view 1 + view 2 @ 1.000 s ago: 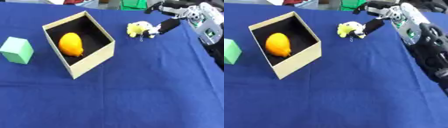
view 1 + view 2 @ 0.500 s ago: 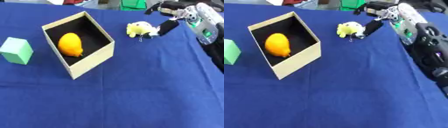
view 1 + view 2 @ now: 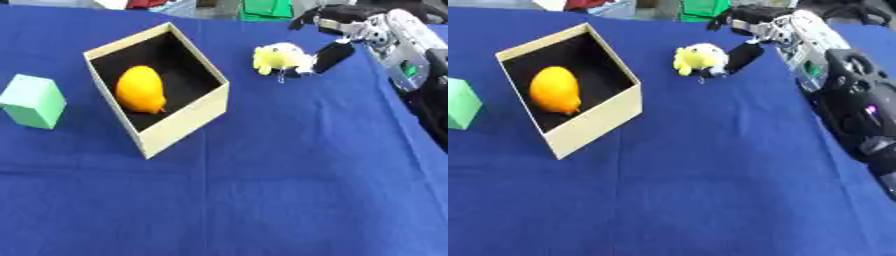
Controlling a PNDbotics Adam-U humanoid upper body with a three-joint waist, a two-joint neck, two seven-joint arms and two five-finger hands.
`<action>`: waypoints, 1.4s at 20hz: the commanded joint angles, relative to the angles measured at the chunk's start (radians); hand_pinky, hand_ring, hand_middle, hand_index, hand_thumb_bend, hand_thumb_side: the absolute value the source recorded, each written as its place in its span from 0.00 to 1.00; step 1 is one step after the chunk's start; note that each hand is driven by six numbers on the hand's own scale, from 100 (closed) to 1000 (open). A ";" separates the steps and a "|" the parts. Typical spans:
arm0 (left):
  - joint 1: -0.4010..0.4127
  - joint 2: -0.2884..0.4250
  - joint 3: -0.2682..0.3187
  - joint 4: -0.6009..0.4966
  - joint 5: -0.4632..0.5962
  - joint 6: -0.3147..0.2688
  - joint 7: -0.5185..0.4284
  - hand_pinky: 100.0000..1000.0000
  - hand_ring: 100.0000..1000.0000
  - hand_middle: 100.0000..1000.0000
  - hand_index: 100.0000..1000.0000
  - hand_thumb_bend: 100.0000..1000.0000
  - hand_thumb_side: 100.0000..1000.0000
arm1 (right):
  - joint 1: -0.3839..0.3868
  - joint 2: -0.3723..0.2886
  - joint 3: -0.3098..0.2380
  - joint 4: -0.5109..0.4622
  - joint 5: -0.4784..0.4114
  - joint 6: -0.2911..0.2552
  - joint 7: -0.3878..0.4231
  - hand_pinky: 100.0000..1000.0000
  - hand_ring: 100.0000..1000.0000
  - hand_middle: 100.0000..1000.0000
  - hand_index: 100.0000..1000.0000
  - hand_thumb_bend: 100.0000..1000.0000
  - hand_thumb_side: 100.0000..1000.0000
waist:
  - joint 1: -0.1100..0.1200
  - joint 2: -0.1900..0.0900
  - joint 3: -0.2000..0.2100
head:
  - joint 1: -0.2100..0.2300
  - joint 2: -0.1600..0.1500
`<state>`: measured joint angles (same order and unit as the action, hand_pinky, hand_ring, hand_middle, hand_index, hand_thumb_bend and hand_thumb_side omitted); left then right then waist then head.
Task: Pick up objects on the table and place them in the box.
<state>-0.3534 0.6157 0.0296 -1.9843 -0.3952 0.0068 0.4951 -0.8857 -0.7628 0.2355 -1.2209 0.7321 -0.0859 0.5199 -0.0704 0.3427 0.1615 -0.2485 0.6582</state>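
- Well to the left of the box (image 3: 188,112), at the left edge of the blue table (image 3: 262,200), stands a pale green block (image 3: 33,101), upright and apart from everything else. It looks rigid and flat-sided, so I judge it would take a plain grasp across two opposite faces.
- The box itself is open-topped, tan outside and black inside, and sits askew. An orange rounded fruit (image 3: 141,90) already lies in it, toward its left wall; plenty of black floor shows beside it.
- Just right of the box's far corner, apart from its wall, lies the small yellow plush toy (image 3: 278,58). It looks soft and light and would likely squash under the fingers; taking it across its round body seems best.
- Right of the toy, the right hand (image 3: 337,37) reaches in from the upper right corner. Its thumb touches or nearly touches the toy's right side, with fingers curved above. It is part open, not closed on the toy.
- The box's tall near wall is the one obstacle on the way in.
- The left hand is out of sight.
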 commanded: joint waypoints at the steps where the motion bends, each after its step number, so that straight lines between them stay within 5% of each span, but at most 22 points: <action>1: -0.010 0.024 0.010 -0.016 -0.002 -0.001 -0.002 0.46 0.66 0.67 0.78 0.09 1.00 | -0.020 -0.026 -0.007 -0.004 0.008 0.000 -0.004 0.91 0.97 0.84 0.92 0.51 0.50 | 0.004 -0.018 0.000 | -0.002 -0.011; 10: -0.019 0.025 0.008 -0.016 -0.004 -0.004 -0.002 0.46 0.66 0.67 0.78 0.08 1.00 | -0.071 0.015 -0.028 0.079 0.063 0.042 -0.039 0.89 0.96 0.84 0.91 0.45 0.52 | -0.007 0.011 0.024 | -0.036 -0.030; 28: -0.020 0.025 0.009 -0.016 -0.004 -0.005 0.001 0.46 0.66 0.67 0.77 0.07 1.00 | -0.095 0.040 -0.047 0.167 0.143 0.028 -0.092 0.89 0.96 0.85 0.91 0.43 0.51 | -0.008 0.019 0.024 | -0.043 -0.041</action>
<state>-0.3624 0.6157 0.0294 -1.9843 -0.3959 0.0039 0.4951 -0.9593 -0.7004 0.2063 -1.0533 0.8623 -0.0636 0.4324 -0.0828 0.3802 0.1858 -0.2863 0.6308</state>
